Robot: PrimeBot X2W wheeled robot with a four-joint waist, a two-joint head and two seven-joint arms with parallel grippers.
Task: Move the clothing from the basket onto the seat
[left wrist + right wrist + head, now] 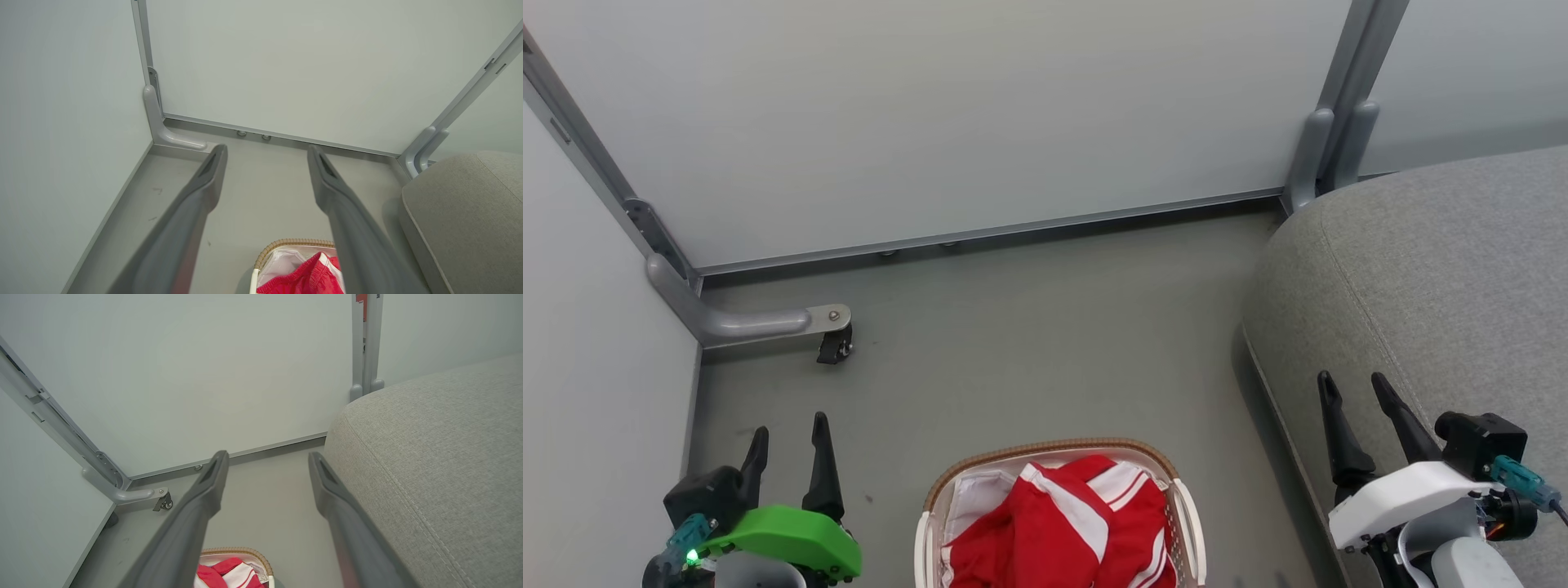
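Observation:
Red clothing (1062,527) with white stripes lies heaped in the white basket (1186,506) with a brown woven rim, at the bottom centre of the head view. The basket rim (292,242) and the clothing (306,275) also show low in the left wrist view, and the clothing (229,571) low in the right wrist view. The grey seat (1437,269) fills the right side. My left gripper (789,441) stands open left of the basket, holding nothing. My right gripper (1356,388) stands open over the seat's left edge, holding nothing.
Pale partition panels (947,106) close off the far side and the left. A grey metal foot with a small caster (835,345) juts onto the floor at the left. A vertical metal post (1327,139) stands behind the seat. Grey floor (1045,351) lies between basket and wall.

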